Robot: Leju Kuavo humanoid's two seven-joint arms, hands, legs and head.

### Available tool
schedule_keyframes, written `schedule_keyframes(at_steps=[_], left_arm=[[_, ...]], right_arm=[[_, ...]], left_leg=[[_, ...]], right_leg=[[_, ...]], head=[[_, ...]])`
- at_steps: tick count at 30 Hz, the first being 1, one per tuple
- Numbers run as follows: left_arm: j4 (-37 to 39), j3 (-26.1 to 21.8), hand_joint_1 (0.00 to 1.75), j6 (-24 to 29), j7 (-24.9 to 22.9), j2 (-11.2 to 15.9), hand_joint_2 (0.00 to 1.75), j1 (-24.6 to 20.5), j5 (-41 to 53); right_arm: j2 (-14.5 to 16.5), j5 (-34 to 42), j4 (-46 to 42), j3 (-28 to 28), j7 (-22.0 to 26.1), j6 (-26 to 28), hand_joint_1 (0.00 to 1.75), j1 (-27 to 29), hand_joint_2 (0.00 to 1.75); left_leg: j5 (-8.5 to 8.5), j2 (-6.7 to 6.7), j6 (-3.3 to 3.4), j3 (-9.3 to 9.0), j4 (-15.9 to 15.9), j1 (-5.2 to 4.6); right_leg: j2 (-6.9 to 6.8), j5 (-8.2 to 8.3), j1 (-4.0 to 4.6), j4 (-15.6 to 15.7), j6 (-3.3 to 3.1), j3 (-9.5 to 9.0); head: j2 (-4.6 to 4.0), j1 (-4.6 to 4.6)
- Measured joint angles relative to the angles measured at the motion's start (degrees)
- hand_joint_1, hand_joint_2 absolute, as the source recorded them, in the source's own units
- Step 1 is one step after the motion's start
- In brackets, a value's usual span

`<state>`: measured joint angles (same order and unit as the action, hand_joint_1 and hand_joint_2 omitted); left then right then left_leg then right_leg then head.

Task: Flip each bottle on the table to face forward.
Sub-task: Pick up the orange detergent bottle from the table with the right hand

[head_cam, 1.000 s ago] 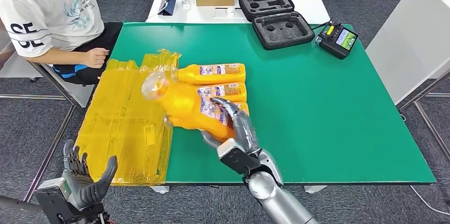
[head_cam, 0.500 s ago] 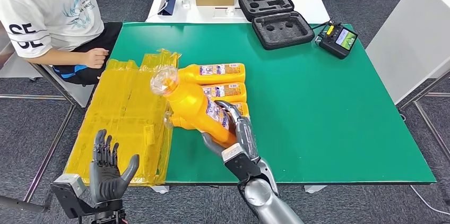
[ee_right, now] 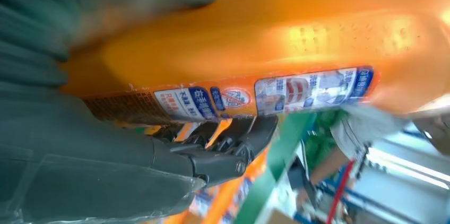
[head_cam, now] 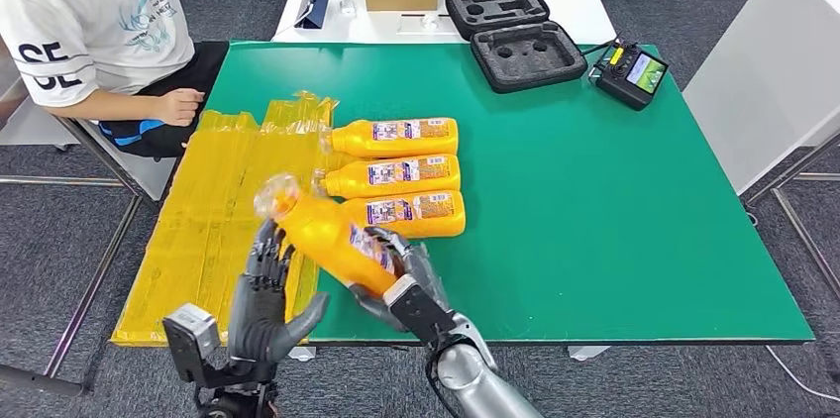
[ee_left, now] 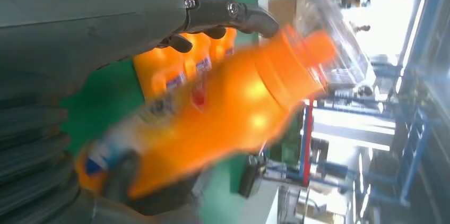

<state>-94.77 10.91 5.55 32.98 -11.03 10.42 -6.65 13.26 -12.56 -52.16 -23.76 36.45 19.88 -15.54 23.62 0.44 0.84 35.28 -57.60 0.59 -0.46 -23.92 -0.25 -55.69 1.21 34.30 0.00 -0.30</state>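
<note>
Orange and glossy, the held bottle [head_cam: 332, 240] is gripped round its lower body by the right hand [head_cam: 396, 274], clear of the green table [head_cam: 614, 220], tilted with its clear domed cap [head_cam: 274, 196] up and to the robot's left. Its blue-and-white label [ee_right: 265, 96] shows in the right wrist view, dark fingers [ee_right: 223, 149] curled beneath it. The left hand [head_cam: 265, 299] stands just beside the bottle, fingers apart and upright, holding nothing. Three more bottles [head_cam: 396, 175] lie side by side on the tabletop, labels up, caps toward crinkled yellow plastic packs [head_cam: 223, 220]. A seated person [head_cam: 99, 32] rests a hand near the table's far left corner.
</note>
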Motion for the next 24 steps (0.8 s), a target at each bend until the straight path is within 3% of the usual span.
schedule_keyframes(at_steps=[9, 24], left_arm=[[2.07, 2.20, 0.00, 0.09, -0.69, 1.55, 1.75, -1.99, -1.07], [3.67, 1.98, 0.00, 1.79, -0.94, 2.27, 1.75, -2.29, -3.32]], right_arm=[[2.46, -2.90, 3.77, -3.84, -1.44, -0.98, 1.75, -0.53, 1.75], [3.22, -3.61, 4.55, -6.31, -1.83, -1.46, 1.75, -0.55, 1.75]], left_leg=[[0.01, 0.01, -0.01, 0.01, 0.00, 0.01], [0.00, 0.01, 0.00, 0.02, 0.00, 0.00]], right_leg=[[0.00, -0.01, 0.00, 0.00, -0.01, 0.04], [0.00, -0.01, 0.00, 0.00, -0.01, 0.03]], head=[[0.00, -0.01], [0.00, 0.01]])
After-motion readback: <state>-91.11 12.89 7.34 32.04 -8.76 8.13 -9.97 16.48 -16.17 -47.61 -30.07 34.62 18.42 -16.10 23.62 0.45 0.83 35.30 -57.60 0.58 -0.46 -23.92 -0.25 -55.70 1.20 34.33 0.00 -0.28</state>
